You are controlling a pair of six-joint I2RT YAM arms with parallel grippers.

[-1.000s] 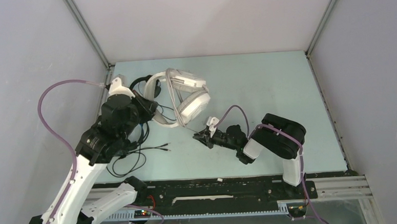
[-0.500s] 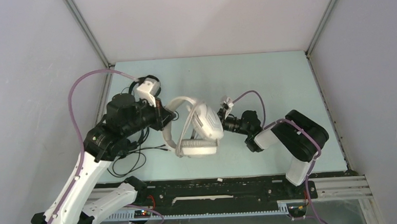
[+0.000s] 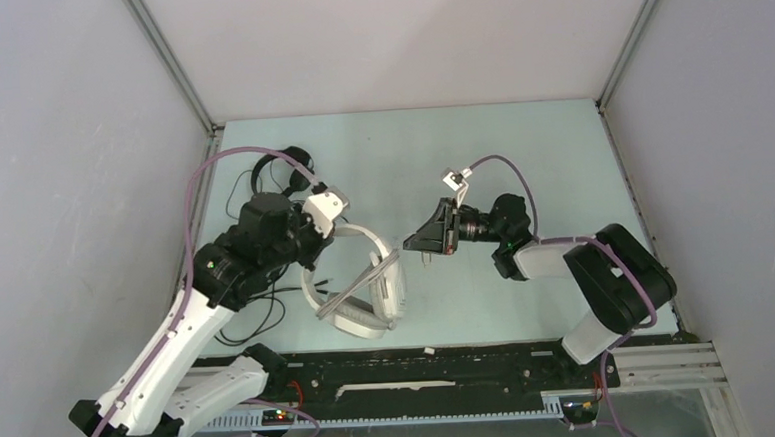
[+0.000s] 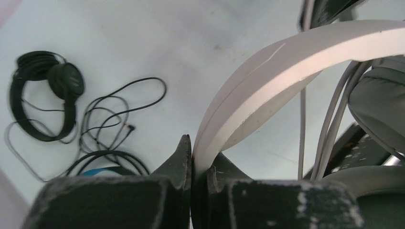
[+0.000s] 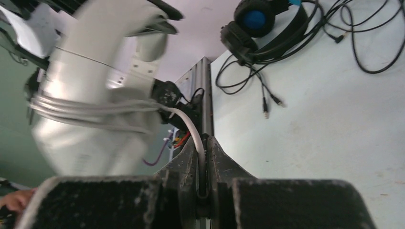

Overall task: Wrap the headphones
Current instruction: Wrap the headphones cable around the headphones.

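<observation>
My left gripper (image 3: 317, 250) is shut on the headband of the white headset (image 3: 365, 292) and holds it on edge over the near middle of the table. In the left wrist view the white band (image 4: 286, 62) runs up from between my left gripper's (image 4: 198, 160) fingers, with pale cable turns (image 4: 329, 119) beside an ear cup. My right gripper (image 3: 415, 247) is shut on the pale cable (image 5: 190, 125), which enters my right gripper (image 5: 203, 160) from the blurred headset (image 5: 100, 86). The small slim black headset (image 3: 281, 169) lies far left and also shows in the left wrist view (image 4: 43, 95). The bulkier black headset with blue (image 5: 255, 21) lies nearer, mostly hidden under my left arm in the top view.
Loose black cables (image 3: 253, 311) with plugs sprawl on the table at the left, under my left arm, and also show in the right wrist view (image 5: 363, 38). A black rail (image 3: 421, 362) runs along the near edge. Grey walls close in the table on three sides.
My left gripper carried the white headset from the far middle toward the near edge and turned it. My right gripper swung away from the near middle and lifted, still pinching the cable.
</observation>
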